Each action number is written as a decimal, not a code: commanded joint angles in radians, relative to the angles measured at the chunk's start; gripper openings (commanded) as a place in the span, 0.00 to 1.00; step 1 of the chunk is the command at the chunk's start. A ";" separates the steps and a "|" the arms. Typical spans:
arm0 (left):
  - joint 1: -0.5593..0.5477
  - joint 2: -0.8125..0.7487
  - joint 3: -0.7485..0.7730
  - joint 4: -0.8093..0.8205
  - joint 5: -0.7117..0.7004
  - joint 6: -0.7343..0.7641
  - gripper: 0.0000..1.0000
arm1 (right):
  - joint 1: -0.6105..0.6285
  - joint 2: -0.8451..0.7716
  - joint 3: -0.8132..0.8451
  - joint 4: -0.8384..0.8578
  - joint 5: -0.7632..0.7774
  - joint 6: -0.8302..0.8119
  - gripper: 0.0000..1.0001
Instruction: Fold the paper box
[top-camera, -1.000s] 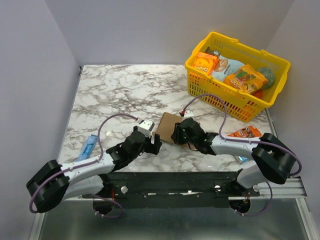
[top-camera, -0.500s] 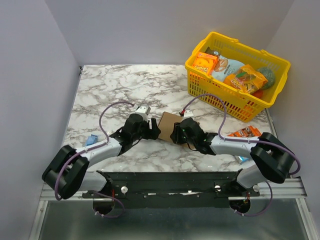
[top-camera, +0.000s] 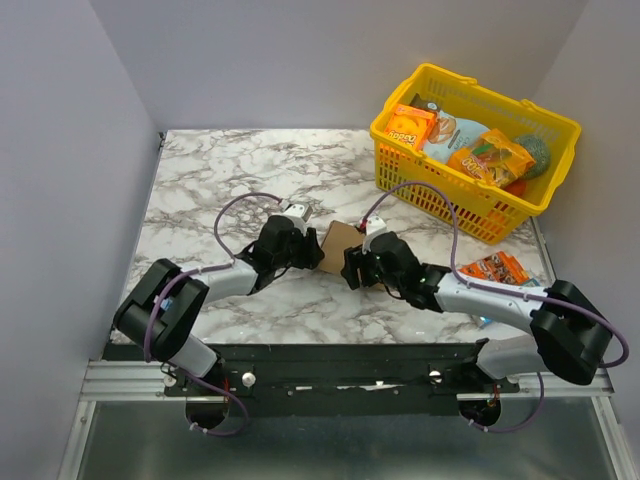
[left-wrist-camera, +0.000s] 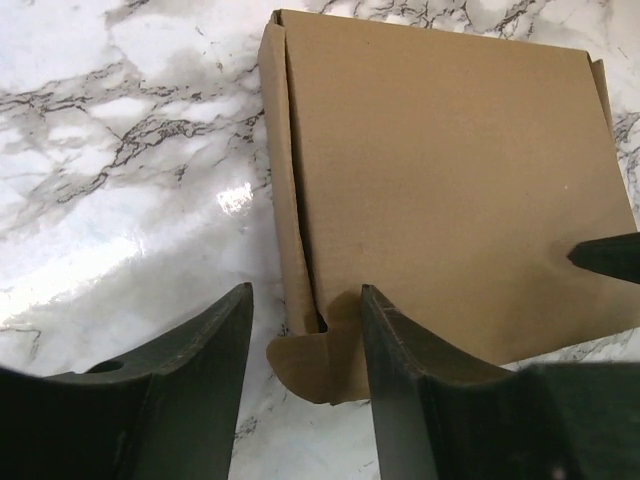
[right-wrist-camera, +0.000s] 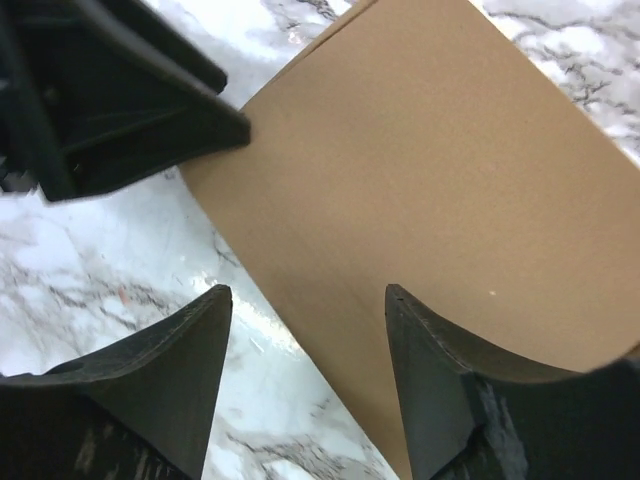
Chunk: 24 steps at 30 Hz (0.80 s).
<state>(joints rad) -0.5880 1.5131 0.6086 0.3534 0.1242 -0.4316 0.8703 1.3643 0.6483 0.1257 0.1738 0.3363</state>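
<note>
Two sets of jaws stand parted, gripping nothing: the left gripper (left-wrist-camera: 303, 292) straddles a corner tab of the paper box (left-wrist-camera: 450, 170), the right gripper (right-wrist-camera: 307, 292) another edge. Between them the box lies flat on the counter (left-wrist-camera: 110, 150).

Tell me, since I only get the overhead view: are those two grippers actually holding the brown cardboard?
Observer: No. The left gripper is open; a corner of the box sits between its fingers, unclamped.
Operator: And the other one?
Observer: The right gripper is open too, one finger over cardboard, one over the table.
Operator: Is the box a plain rectangle?
Observer: Not quite: a small rounded tab pokes out at the corner near the left gripper.
</note>
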 joint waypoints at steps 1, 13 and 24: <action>0.011 0.032 0.025 0.033 0.029 0.054 0.53 | -0.002 -0.056 0.063 -0.121 -0.059 -0.207 0.72; 0.017 0.108 0.022 0.085 0.072 0.067 0.44 | -0.013 0.108 0.229 -0.290 -0.082 -0.439 0.74; 0.019 0.124 0.016 0.119 0.089 0.070 0.38 | -0.011 0.251 0.298 -0.325 0.056 -0.477 0.73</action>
<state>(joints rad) -0.5751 1.6150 0.6262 0.4786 0.1940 -0.3878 0.8639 1.5764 0.9028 -0.1665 0.1612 -0.1062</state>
